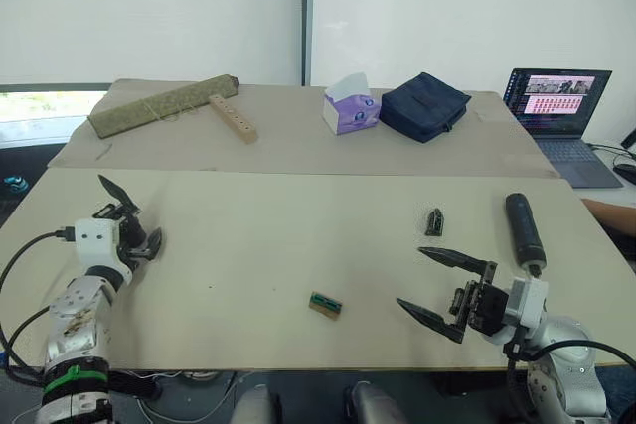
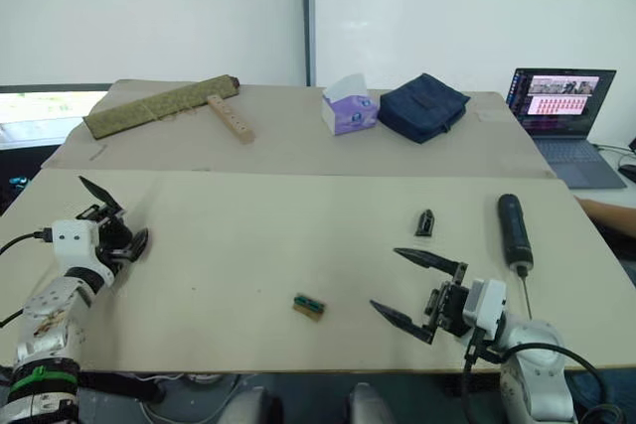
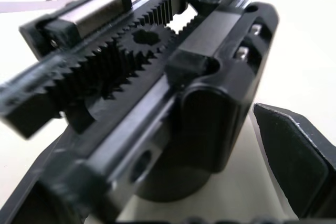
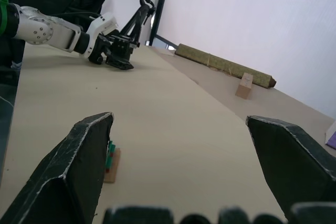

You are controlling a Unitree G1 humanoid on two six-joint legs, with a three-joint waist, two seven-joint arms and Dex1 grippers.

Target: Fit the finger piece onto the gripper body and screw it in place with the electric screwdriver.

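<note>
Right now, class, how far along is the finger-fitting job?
Done: the left gripper is open around the gripper body, closing on it. In hand: the right gripper is open, holding nothing. Left: finger piece and electric screwdriver lie unused on the table, so fitting and screwing remain.

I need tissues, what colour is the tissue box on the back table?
Purple and white tissue box, clearest in the left eye view.
</note>
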